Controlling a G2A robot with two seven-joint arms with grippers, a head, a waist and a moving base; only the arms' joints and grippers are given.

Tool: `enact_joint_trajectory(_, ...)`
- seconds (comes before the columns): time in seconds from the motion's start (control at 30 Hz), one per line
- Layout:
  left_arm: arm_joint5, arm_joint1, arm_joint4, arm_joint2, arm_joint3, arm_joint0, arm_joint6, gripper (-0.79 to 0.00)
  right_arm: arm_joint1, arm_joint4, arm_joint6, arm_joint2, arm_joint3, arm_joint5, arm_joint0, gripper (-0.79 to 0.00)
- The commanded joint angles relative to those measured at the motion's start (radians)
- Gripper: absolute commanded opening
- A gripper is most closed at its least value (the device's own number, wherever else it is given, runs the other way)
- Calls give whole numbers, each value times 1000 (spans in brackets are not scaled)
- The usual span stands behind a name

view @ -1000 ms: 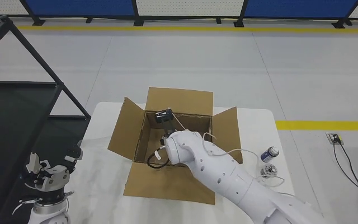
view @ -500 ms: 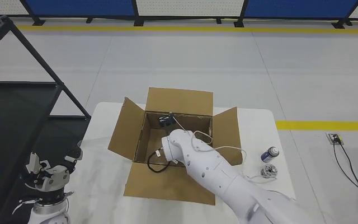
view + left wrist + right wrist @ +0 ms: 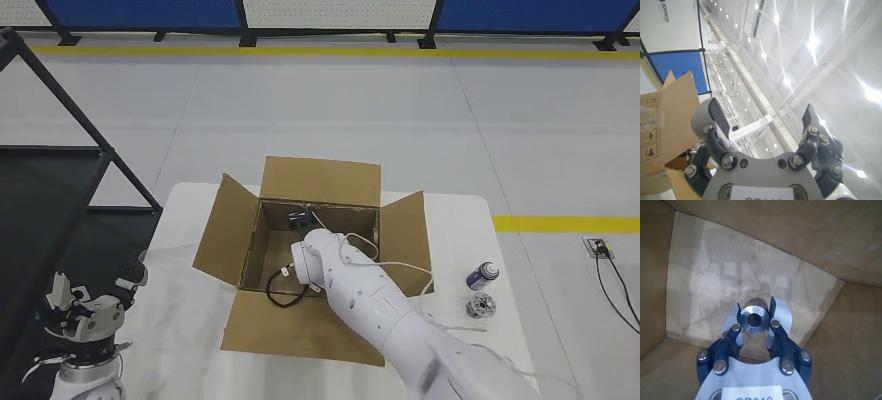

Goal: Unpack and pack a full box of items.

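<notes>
my right gripper (image 3: 754, 303) inside the open cardboard box (image 3: 320, 180), jaws pinching a short metal cylinder (image 3: 754, 319) just above the box floor. my left gripper (image 3: 762, 115) points up, jaws spread. a spray can (image 3: 483, 273) stands on the table (image 3: 190, 250) beside the box.

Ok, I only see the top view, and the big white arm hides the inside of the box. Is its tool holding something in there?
Observer: Yes. The right tool is shut on a metal cylinder with a hole in its end.
Operator: Is other stuff lying under it?
Observer: Not that I can see. The floor of the box around it is bare cardboard.
Operator: And the other arm's tool?
Observer: The left tool is open with nothing in it, and it points up at the ceiling.
</notes>
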Motion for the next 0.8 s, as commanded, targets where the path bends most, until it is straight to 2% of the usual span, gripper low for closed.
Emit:
enact_joint_trajectory(0.0, 0, 0, 0, 0, 0, 0, 0, 0, -9, 0, -2, 3, 17, -8, 3, -169)
enact_joint_trajectory(0.03, 0, 0, 0, 0, 0, 0, 0, 0, -14, 1, -3, 5, 23, -9, 4, 0)
enact_joint_trajectory(0.27, 0, 0, 0, 0, 0, 0, 0, 0, -37, -4, -15, 17, 55, -7, 16, 0)
enact_joint_trajectory(0.43, 0, 0, 0, 0, 0, 0, 0, 0, -48, -26, -36, 23, 47, 38, 24, 0)
enact_joint_trajectory(0.77, 0, 0, 0, 0, 0, 0, 0, 0, -34, -113, -103, 32, -109, 185, -29, 0)
